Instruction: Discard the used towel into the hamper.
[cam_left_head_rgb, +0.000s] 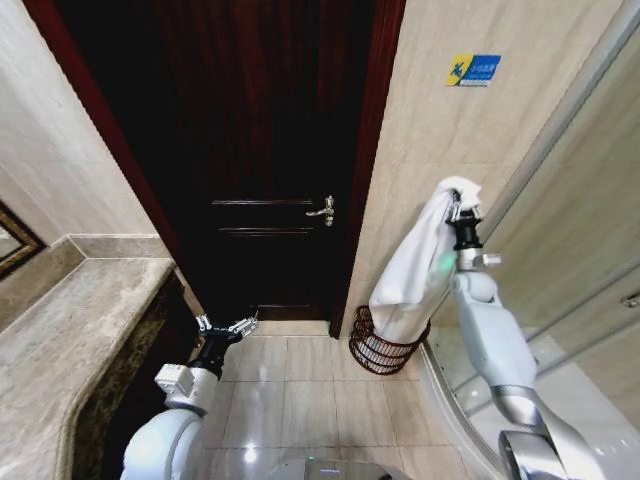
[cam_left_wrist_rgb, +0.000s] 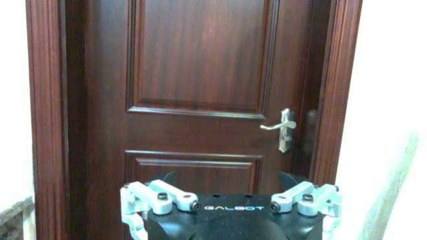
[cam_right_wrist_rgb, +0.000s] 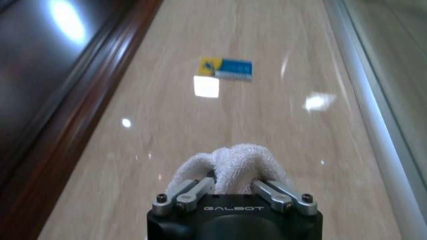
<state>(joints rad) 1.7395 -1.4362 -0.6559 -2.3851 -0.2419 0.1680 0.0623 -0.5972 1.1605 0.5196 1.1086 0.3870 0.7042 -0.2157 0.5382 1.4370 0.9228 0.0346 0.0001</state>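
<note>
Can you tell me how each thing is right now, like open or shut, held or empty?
Dark brown wooden door: shut.
White fluffy towel: held up by one end, hanging over the hamper.
Round reddish-brown wire hamper: upright on the floor by the wall; towel's lower end at its rim.
Right gripper: shut on the towel.
Left gripper: open, empty, low near the door.

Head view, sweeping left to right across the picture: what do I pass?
Marble counter → left pincer, open and low → door handle → hamper on the floor → towel hanging from the raised right pincer.
</note>
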